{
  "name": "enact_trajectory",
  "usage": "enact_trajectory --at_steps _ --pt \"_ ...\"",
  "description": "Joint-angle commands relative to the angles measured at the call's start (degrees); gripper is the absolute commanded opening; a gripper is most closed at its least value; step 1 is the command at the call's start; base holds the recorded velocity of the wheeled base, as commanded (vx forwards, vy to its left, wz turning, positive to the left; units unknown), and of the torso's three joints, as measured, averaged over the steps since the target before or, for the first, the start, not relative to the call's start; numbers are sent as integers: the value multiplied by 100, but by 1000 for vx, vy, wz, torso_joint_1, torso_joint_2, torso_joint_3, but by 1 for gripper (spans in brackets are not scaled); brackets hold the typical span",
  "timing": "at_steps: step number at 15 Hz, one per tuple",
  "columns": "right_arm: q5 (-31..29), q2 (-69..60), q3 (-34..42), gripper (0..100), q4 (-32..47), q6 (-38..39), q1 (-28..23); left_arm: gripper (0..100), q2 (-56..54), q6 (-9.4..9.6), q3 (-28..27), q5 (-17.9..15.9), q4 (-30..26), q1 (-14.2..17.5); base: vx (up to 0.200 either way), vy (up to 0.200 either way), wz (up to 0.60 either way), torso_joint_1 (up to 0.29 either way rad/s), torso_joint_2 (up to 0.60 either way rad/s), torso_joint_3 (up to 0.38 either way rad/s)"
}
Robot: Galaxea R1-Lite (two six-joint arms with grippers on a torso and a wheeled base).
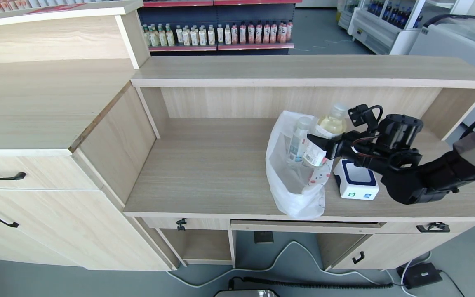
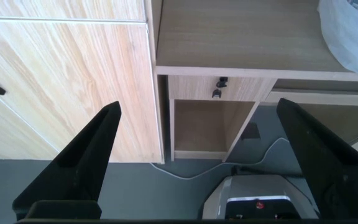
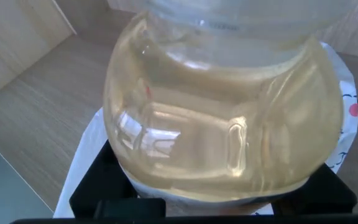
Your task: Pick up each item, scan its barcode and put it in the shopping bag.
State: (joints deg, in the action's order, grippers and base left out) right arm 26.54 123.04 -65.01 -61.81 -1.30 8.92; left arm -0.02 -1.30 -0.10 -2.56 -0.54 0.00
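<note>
Closest, a clear plastic bottle of pale yellow drink (image 3: 222, 118) sits clamped in the right gripper (image 1: 323, 145), right of centre, at the mouth of the white plastic shopping bag (image 1: 291, 189) (slim clear bottle (image 1: 299, 138) inside). Lower gently, clear of the rim. Left gripper (image 2: 197, 168) hangs spread.

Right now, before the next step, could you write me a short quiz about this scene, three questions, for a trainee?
1. True or false: the right gripper is shut on a bottle of pale yellow drink.
2. Where is the scanner in relation to the bag?
A) inside it
B) beside it, on the counter
C) under it
3. Fill in: the left gripper has its fingers ____ (open or shut).

Key: 1 true; 2 B; 3 open.
</note>
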Motion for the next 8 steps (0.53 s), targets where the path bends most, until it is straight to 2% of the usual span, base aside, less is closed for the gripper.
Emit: enact_trajectory --at_steps 1,8 --pt "27 300 -20 0 -183 -80 74 100 2 -1 1 1 1 0 0 0 0 0 0 0" --pt "-8 924 -73 0 -464 -388 285 100 2 -1 1 1 1 0 0 0 0 0 0 0"
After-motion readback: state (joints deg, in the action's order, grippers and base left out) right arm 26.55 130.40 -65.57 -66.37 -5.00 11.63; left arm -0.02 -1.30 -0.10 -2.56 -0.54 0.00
